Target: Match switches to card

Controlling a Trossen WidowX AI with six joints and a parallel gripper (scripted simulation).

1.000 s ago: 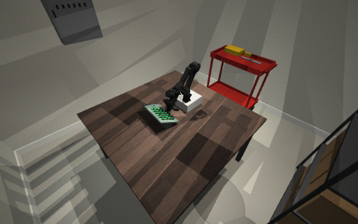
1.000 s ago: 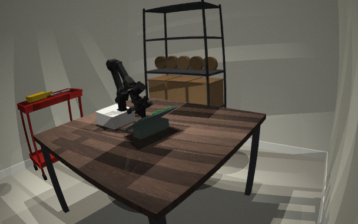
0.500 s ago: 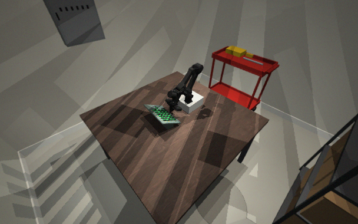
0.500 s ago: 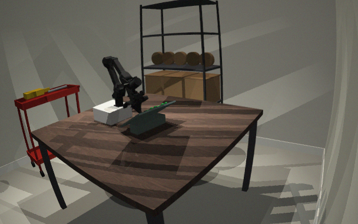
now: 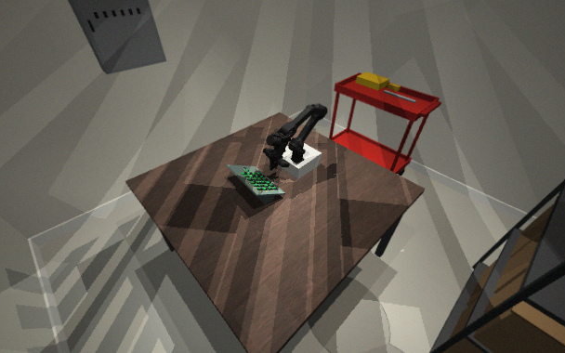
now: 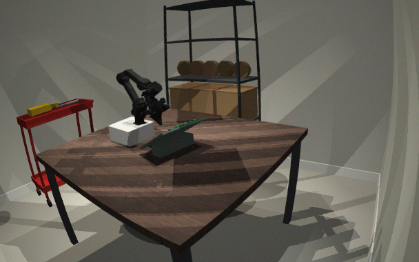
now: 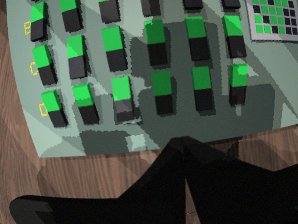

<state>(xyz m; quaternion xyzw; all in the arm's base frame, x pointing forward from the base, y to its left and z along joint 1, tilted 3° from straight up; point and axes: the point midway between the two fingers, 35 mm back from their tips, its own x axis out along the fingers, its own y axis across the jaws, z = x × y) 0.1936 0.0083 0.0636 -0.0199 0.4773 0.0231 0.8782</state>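
The sloped grey-green panel [image 5: 235, 168] [image 6: 174, 147] [image 7: 50, 144] stands in front of the arm's base. Its green and dark grey switches show best in the wrist view, in rows marked B, C and D; the row above is cut off. The nearest row runs from the first switch [image 7: 53, 108] to the last switch [image 7: 239, 84]. Which half is raised is hard to tell on most. The small card [image 7: 273, 19] of green and dark squares lies at the upper right, partly out of frame. My gripper [image 5: 273, 167] [image 6: 160, 123] [image 7: 180, 145] is shut and empty, its tips by the panel's near edge, apparently above it.
The white base block [image 5: 300, 170] [image 6: 127, 134] stands behind the panel on the wooden table [image 5: 290, 241] [image 6: 198, 179]. A red cart [image 5: 415, 111] [image 6: 58, 112] stands beyond the table. A shelf rack [image 6: 215, 80] with boxes stands behind it.
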